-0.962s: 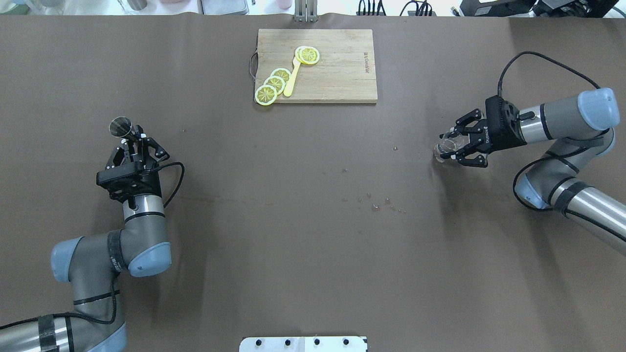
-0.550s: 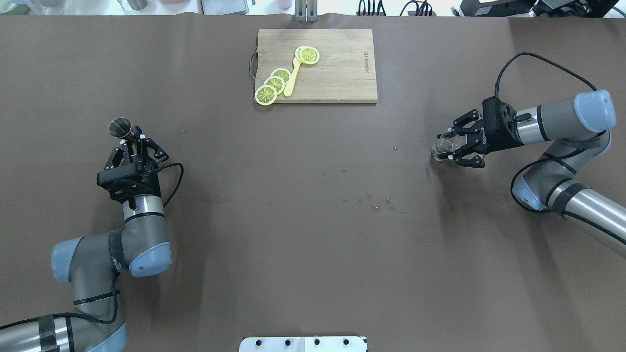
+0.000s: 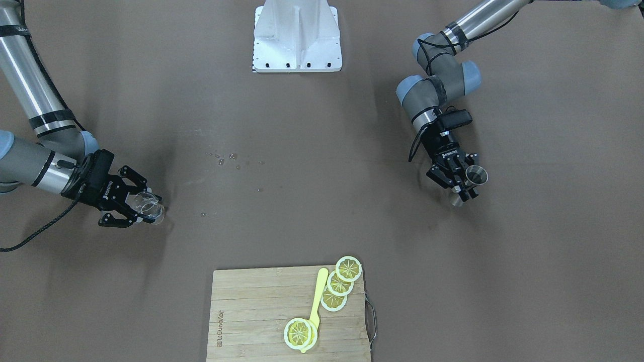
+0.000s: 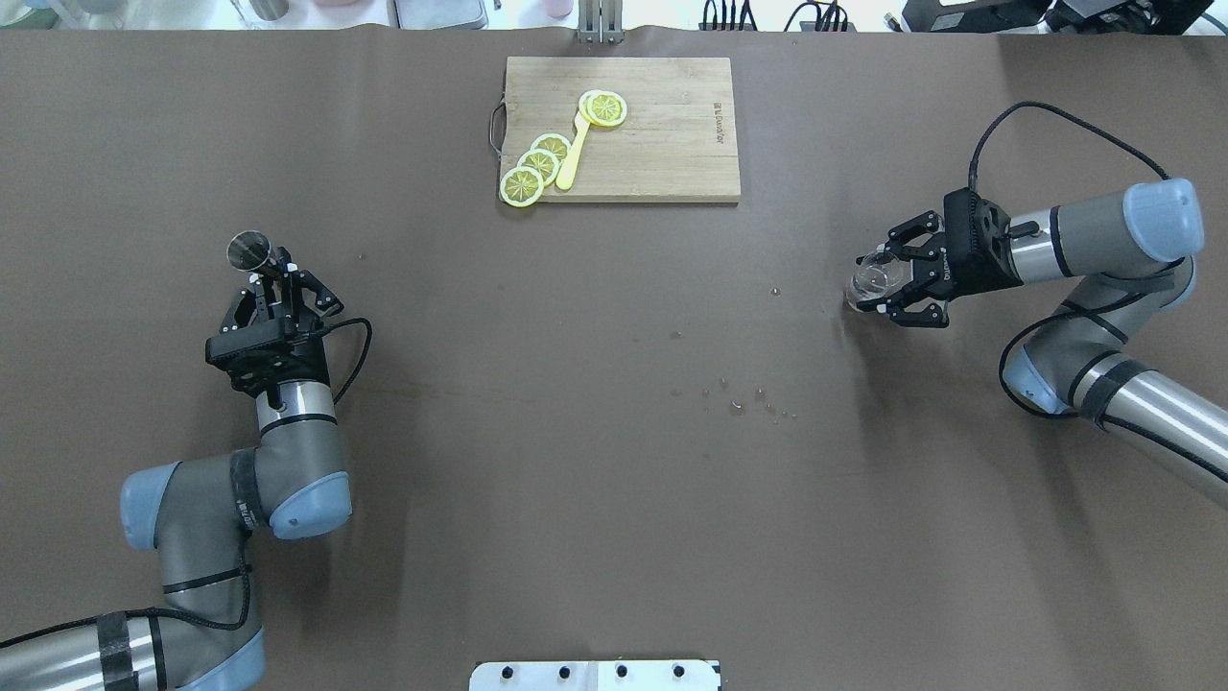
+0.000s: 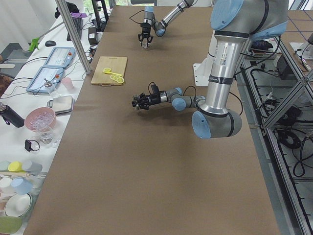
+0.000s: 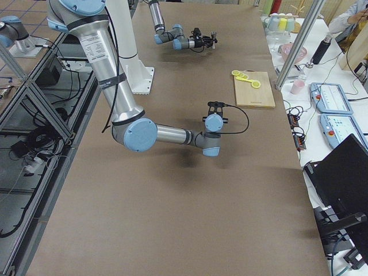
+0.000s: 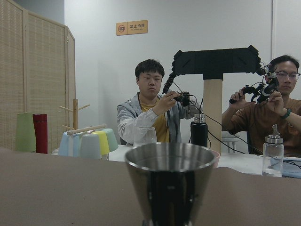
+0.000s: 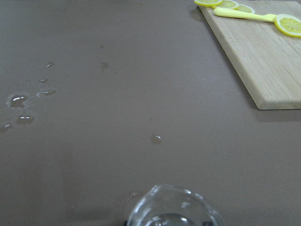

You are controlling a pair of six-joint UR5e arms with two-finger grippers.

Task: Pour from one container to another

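**Both containers gripped, well apart**

Left gripper (image 4: 270,275): fingers closed narrow on the steel jigger (image 4: 247,251), at the left of the table (image 4: 576,480). Right gripper (image 4: 885,284): fingers clasp the glass cup (image 4: 869,279), right side. Droplets (image 4: 737,405) lie between.

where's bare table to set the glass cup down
Widest bare stretch: between the droplets and the base plate. Also bare: from the jigger in the left gripper across to the droplets. Crowded: the cutting board with its lemon slices; wet spots lie inward of the glass cup in the right gripper.
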